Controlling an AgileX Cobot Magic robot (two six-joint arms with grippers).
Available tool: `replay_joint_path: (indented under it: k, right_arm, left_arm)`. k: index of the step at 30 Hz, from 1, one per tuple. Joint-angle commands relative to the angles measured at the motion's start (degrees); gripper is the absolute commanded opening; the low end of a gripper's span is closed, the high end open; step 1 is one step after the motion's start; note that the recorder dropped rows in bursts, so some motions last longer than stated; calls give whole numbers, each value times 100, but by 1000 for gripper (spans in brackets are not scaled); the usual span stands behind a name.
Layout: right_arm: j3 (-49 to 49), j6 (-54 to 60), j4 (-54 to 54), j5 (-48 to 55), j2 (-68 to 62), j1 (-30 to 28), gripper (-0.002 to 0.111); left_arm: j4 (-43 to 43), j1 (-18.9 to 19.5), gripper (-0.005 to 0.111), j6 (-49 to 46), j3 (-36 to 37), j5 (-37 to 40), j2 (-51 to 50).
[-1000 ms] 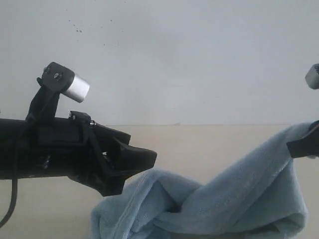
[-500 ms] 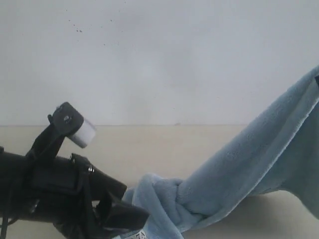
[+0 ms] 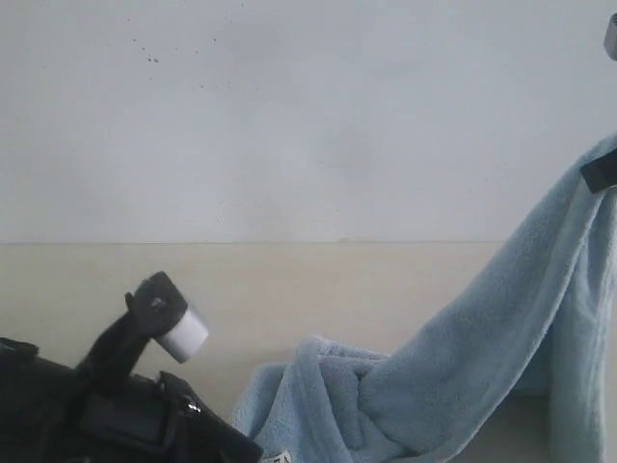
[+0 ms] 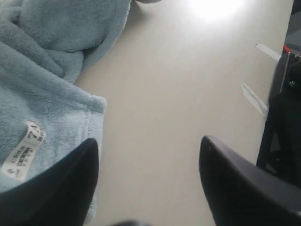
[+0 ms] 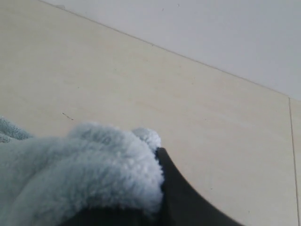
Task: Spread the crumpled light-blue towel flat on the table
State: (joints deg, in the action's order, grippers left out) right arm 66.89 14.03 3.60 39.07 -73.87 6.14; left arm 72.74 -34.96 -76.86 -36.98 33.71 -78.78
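Nearest to us, the left gripper (image 4: 148, 157) hung low over the table (image 4: 169, 84) with its jaws spread wide and nothing between them. One finger stood above a corner of the towel (image 4: 47, 94), where the white tag (image 4: 22, 151) lay face up; we could not tell whether that finger touched the cloth. Just beyond, the towel sat on the table in a twisted heap, and from it a long band climbed to the right gripper (image 3: 600, 172), which was clenched on a bunched fold high at the right edge of the exterior view. We judged the cloth soft, limp and light, its fluffy pile easy to pinch and unlikely to slip, though it would sag and drag wherever it was not held. The hemmed corner by the tag looked to us the best place to take hold, at the thin edge and not at a thick fold. The twist in the middle seemed the main hindrance to pulling it flat. Two pale strips (image 4: 256, 96) lay on the table near a dark frame (image 4: 282, 117), well apart from the towel, and the speckled white wall (image 3: 308, 116) closed the scene behind.
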Motion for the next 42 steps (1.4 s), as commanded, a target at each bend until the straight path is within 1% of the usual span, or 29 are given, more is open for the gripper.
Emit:
replay_joint_path:
  k: [1,5,9,11,14,20,25,36,38,39,41,42]
  right_arm:
    - [53,8,-22,-75,-93,-29,1]
    - [53,8,-22,-75,-142,-29,1]
    - [53,8,-63,-115,-154,-29,1]
    - [53,8,-124,-144,-154,-29,1]
    - [53,122,-360,-197,-154,-29,1]
    - [53,274,-580,-402,-154,-29,1]
    - [53,285,-605,-414,-154,-29,1]
    - [53,353,-843,-423,-154,-29,1]
    - [53,351,-860,-423,-154,-29,1]
    - [53,351,-860,-423,-154,-29,1]
    - [53,351,-890,-426,-154,-29,1]
    - [53,351,-901,-426,-154,-29,1]
  left_arm:
    - [687,-490,63,-693,21,-79,-608]
    - [1192,-899,63,-1331,-34,-546,-1144]
    - [1193,-1112,63,-1344,-294,-879,-1608]
    - [1193,-1112,63,-1344,-422,-1024,-1794]
    - [1182,-1112,63,-1378,-655,-1466,-2023]
    - [1182,-1112,63,-1430,-1125,-1515,-2633]
    - [1193,-1112,61,-1382,-1429,-1874,-3020]
    - [1193,-1112,61,-1275,-1470,-2576,-3355]
    - [1193,-1112,57,-1275,-1470,-2697,-3356]
    - [1193,-1112,52,-1251,-1470,-2810,-3356]
    - [1193,-1112,38,-1251,-1470,-2923,-3356]
    - [1193,-1112,26,-1251,-1470,-2955,-3356]
